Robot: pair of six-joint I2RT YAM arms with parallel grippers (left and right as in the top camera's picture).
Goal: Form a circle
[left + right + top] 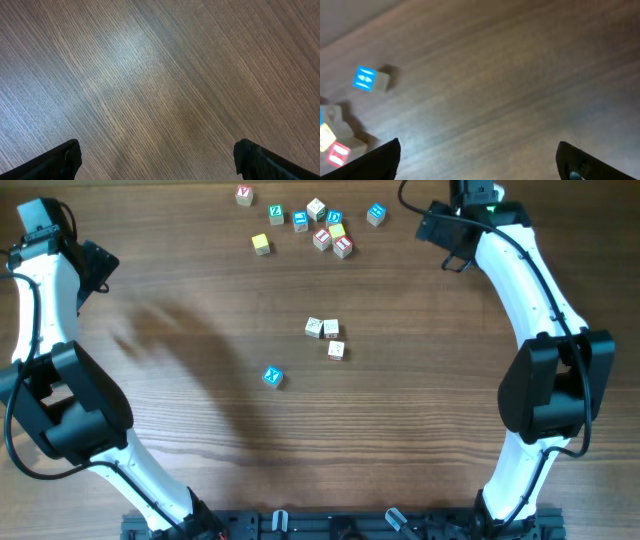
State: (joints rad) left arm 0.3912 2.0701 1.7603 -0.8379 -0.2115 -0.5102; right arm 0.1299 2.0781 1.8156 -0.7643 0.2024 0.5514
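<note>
No circle shows in any view. Three whitish letter cubes [327, 335] sit close together in a bent row at the table's middle. A blue "X" cube [272, 377] lies apart, to their lower left. My left gripper [157, 160] is open over bare wood at the far left, and its dark fingertips [65, 160] hold nothing. My right gripper [477, 160] is also open and empty, at the far right near the back. A blue cube [366, 79] lies to its left, well clear of the fingers.
Several coloured letter cubes [318, 225] are scattered along the back edge, among them a yellow cube [261, 244], a red-marked one [343, 246] and a blue one [376, 215]. Both white arms stand along the table's sides.
</note>
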